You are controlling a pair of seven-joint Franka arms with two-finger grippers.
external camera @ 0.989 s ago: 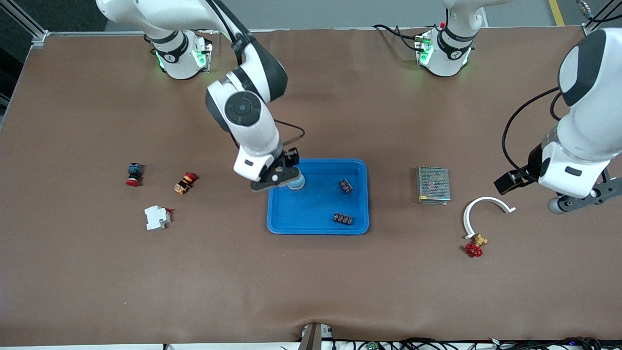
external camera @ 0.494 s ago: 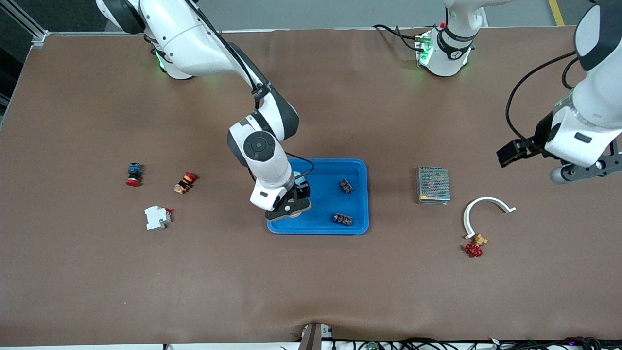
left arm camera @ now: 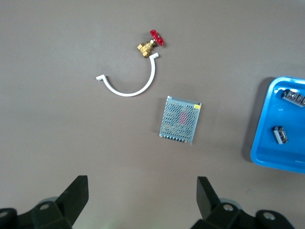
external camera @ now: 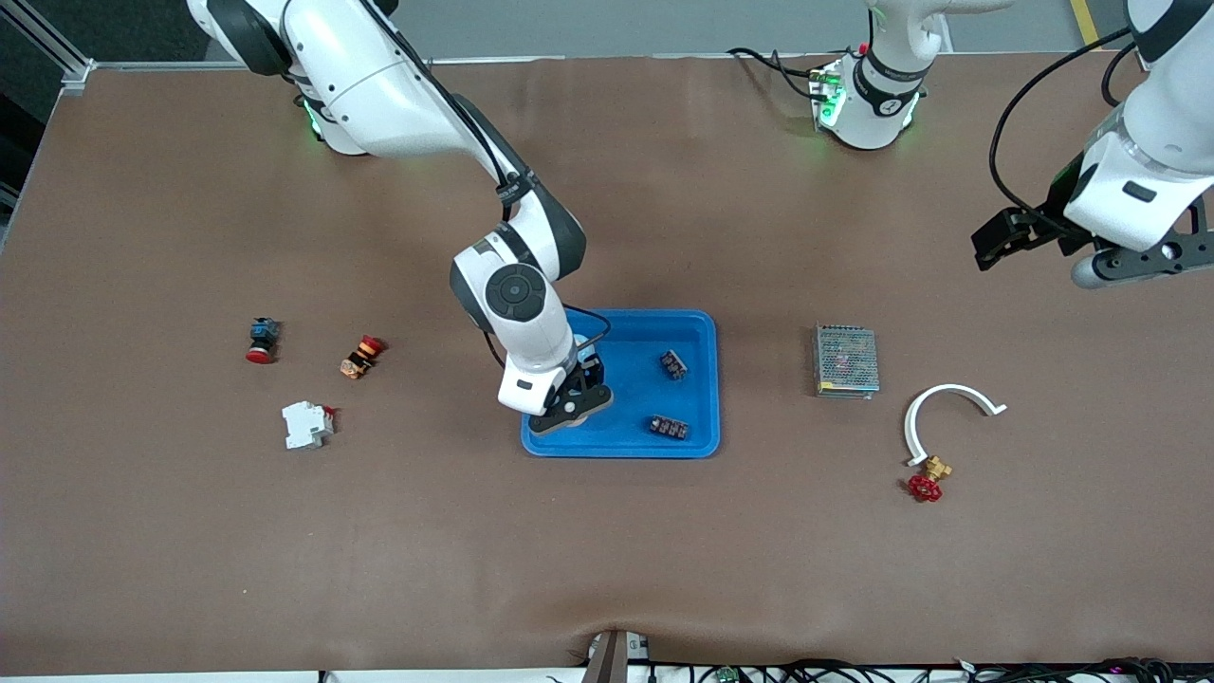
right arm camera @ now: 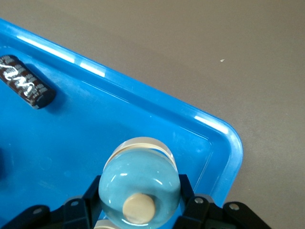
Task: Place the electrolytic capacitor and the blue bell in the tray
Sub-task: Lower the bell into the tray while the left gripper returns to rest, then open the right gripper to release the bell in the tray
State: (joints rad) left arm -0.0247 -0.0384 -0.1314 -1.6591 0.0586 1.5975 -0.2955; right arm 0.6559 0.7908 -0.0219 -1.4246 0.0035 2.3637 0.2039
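Note:
The bright blue tray (external camera: 626, 384) lies mid-table. Two black electrolytic capacitors (external camera: 674, 363) (external camera: 669, 427) lie in it. My right gripper (external camera: 569, 414) is low in the tray's corner nearest the front camera, toward the right arm's end. It is shut on the blue bell (right arm camera: 143, 171), a pale blue dome with a cream button. The right wrist view shows the tray rim (right arm camera: 209, 124) and one capacitor (right arm camera: 26, 81). My left gripper (external camera: 1133, 267) is open and empty, held high over bare table at the left arm's end. It also shows in the left wrist view (left arm camera: 143, 200).
A grey mesh box (external camera: 845, 360), a white curved clip (external camera: 934, 403) and a brass valve with a red handle (external camera: 928, 479) lie toward the left arm's end. A white breaker (external camera: 306, 424) and two push buttons (external camera: 262, 340) (external camera: 362, 356) lie toward the right arm's end.
My right gripper carried the bell from the tray's edge farthest from the front camera toward its nearest corner and went lower. My left arm drew back toward its base.

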